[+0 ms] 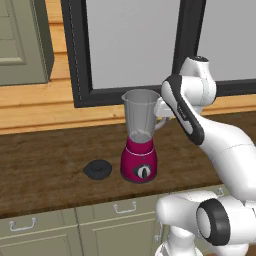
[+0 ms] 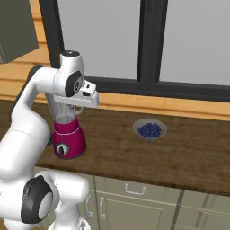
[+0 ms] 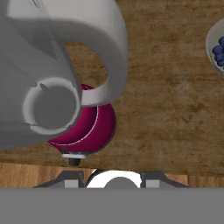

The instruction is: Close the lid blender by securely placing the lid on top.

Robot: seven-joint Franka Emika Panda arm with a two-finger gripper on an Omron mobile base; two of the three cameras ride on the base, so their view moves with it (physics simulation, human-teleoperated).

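Note:
The blender stands on the wooden counter, its magenta base (image 1: 140, 165) carrying a clear grey jar (image 1: 141, 117) whose mouth is uncovered. The black round lid (image 1: 97, 169) lies flat on the counter just left of the base. My hand (image 1: 163, 107) hovers at the jar's upper right, beside the handle, and hides most of the jar (image 2: 63, 117) in the right base view. The hand view looks straight down on the jar (image 3: 43, 65), its handle (image 3: 109, 52) and the base (image 3: 98, 127). My gripper (image 3: 111, 179) is open and holds nothing.
A grey bowl of blueberries (image 2: 149, 129) sits on the counter to the blender's right, also at the hand view's edge (image 3: 216, 48). A dark-framed window (image 1: 130, 50) runs behind the counter. Cabinet drawers (image 1: 125, 207) lie below the front edge.

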